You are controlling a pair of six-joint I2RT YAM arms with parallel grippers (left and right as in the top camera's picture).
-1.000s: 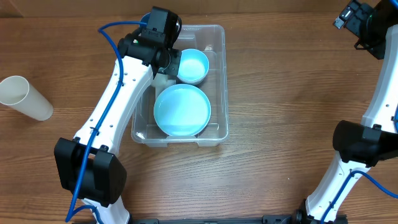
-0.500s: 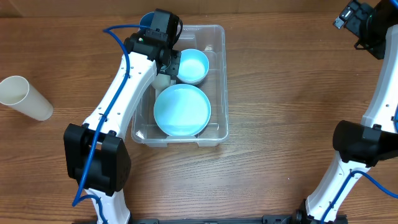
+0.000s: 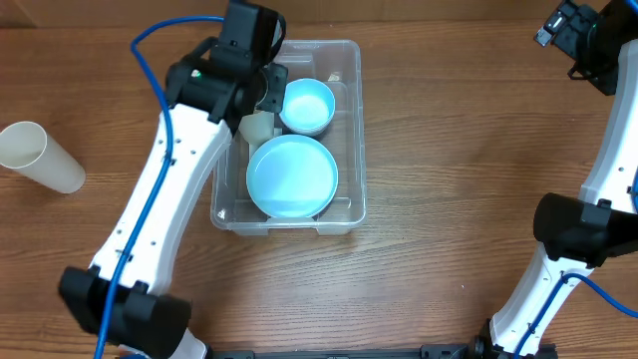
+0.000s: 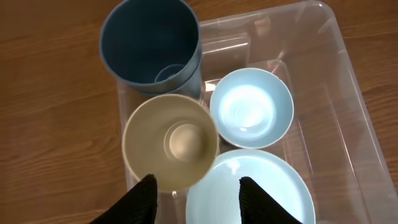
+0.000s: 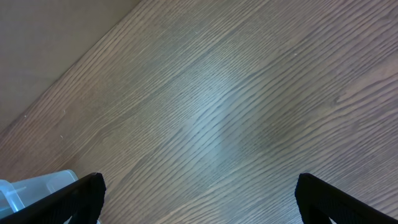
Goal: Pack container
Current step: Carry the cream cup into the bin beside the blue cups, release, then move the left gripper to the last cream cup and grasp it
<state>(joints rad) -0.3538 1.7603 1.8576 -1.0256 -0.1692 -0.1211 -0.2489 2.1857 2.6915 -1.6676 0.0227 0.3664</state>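
A: One clear container [image 3: 356, 150] sits on the bench [image 3: 459, 160], left of the middle in the overhead view, with its long side running away from the arm bases.

B: What is in it?

A: A large light-blue dish [image 3: 291, 178] fills the near end. Just behind it, a small light-blue bowl [image 3: 306, 106] stands on the right. A beige cup [image 3: 257, 128] stands upright on the left with its mouth up, close beside both.

B: And the dark one in the left wrist view?

A: That is a dark blue cup [image 4: 152, 43], upright at the far left corner, just behind the beige cup. It looks to be inside the wall, but I cannot tell for sure. In the overhead view the arm covers it.

B: How is the left tool?

A: The left tool [image 4: 198, 190] hangs over the left side of the container. Its two black fingers are spread with nothing between them, so it is released. Below the gap are the beige cup's near rim and the dish's edge.

B: And the right?

A: The right tool [image 5: 199, 196] is up at the far right corner of the bench, well apart from the container. Its fingers are wide and empty over bare wood.

B: Anything else?

A: A white cup [image 3: 40, 157] lies on its side near the left edge of the bench, well apart from the container.
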